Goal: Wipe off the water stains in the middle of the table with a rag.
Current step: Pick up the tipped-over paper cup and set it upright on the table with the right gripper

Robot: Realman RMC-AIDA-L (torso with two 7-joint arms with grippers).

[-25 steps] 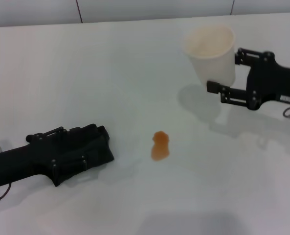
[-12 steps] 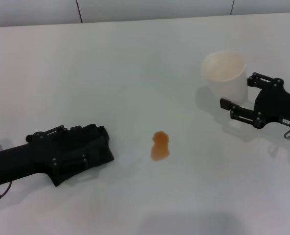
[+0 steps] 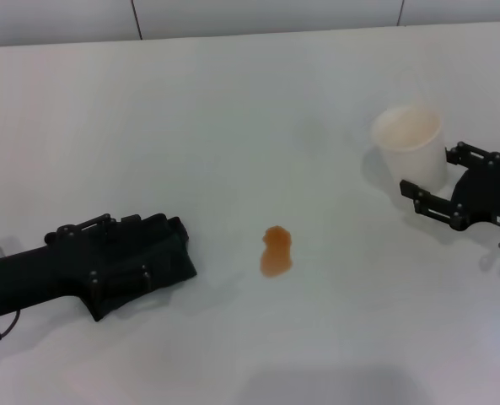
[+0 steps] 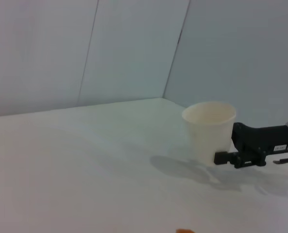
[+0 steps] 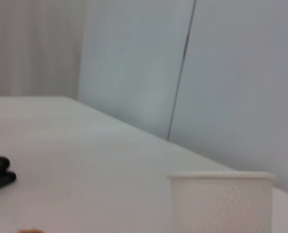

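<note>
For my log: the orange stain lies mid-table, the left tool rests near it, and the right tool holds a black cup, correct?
Not quite: the cup is white, as the head view shows. The stain lies mid-table, the left tool rests near it, and the right tool holds that cup.

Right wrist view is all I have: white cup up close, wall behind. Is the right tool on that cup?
Observer: In the head view, yes. The right tool has a finger on either side of the paper cup, which is held upright just above the table.
Operator: Rag on the stain yet?
Observer: No. The dark rag lies at the left tool on the robot's left, apart from the orange water stain.
</note>
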